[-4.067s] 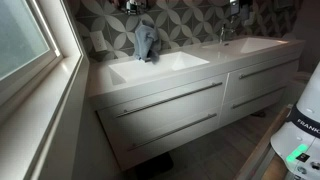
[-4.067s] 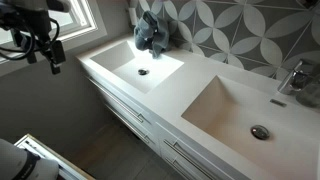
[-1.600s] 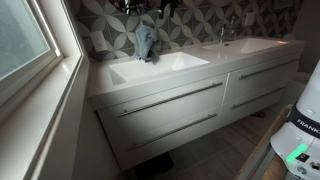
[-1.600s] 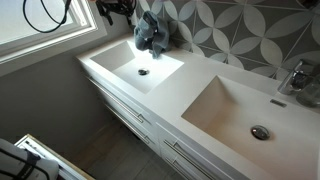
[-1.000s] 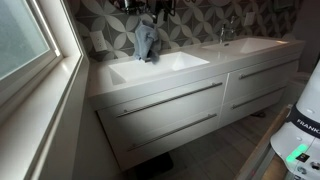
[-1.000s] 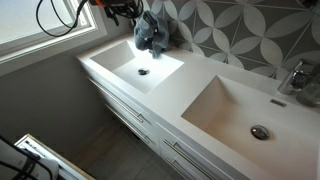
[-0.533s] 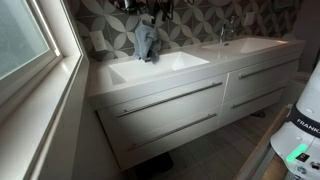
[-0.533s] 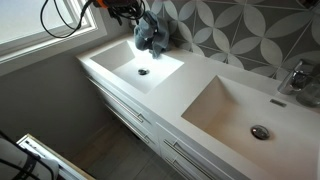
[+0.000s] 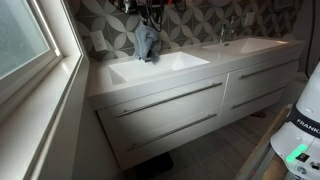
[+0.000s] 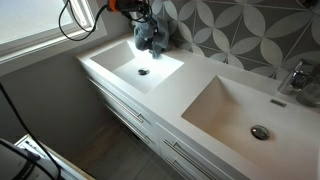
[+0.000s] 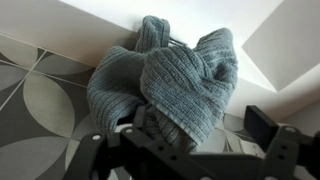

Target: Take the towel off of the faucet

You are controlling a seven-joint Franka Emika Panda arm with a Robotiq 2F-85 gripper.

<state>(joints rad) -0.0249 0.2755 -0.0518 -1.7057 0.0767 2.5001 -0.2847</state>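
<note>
A blue-grey knitted towel (image 9: 146, 42) hangs bunched over the faucet behind the far sink, against the patterned tile wall. It also shows in an exterior view (image 10: 152, 35) and fills the wrist view (image 11: 170, 75). The faucet under it is hidden. My gripper (image 9: 150, 13) hovers just above the towel in both exterior views (image 10: 141, 13). In the wrist view the gripper (image 11: 195, 130) is open, with one dark finger at the towel's lower edge and the other to its side. Nothing is held.
A white double vanity has a sink (image 10: 143, 66) below the towel and another sink (image 10: 245, 110) with a bare chrome faucet (image 10: 293, 78). A window (image 9: 22, 40) and sill stand beside the vanity. Drawers with long handles (image 9: 170, 100) face the room.
My arm has swung in from the window side and is now over the towel. The towel has not moved.
</note>
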